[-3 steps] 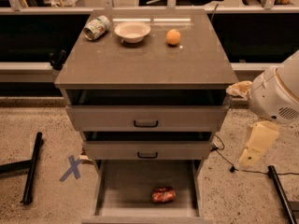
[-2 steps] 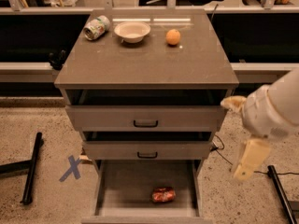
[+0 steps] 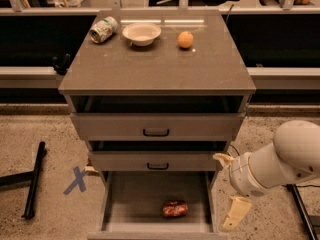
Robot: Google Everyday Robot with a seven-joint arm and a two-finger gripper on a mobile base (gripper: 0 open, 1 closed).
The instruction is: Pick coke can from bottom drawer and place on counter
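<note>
The coke can point(image 3: 175, 208) lies on its side on the floor of the open bottom drawer point(image 3: 132, 199), towards the front and slightly right of centre. The counter point(image 3: 155, 66) is the cabinet's flat top. My gripper point(image 3: 222, 191) hangs on the white arm just outside the drawer's right wall, right of and a little above the can. Its two cream fingers point(image 3: 236, 211) are spread apart and hold nothing.
On the counter's far side lie a green-and-white can point(image 3: 103, 29), a white bowl point(image 3: 142, 33) and an orange point(image 3: 185, 39). The two upper drawers stand slightly open. A blue tape X point(image 3: 77, 180) and a black bar point(image 3: 34, 179) are on the floor to the left.
My arm and gripper have moved down and left, from beside the upper drawers to the right side of the bottom drawer. The can has not moved.
</note>
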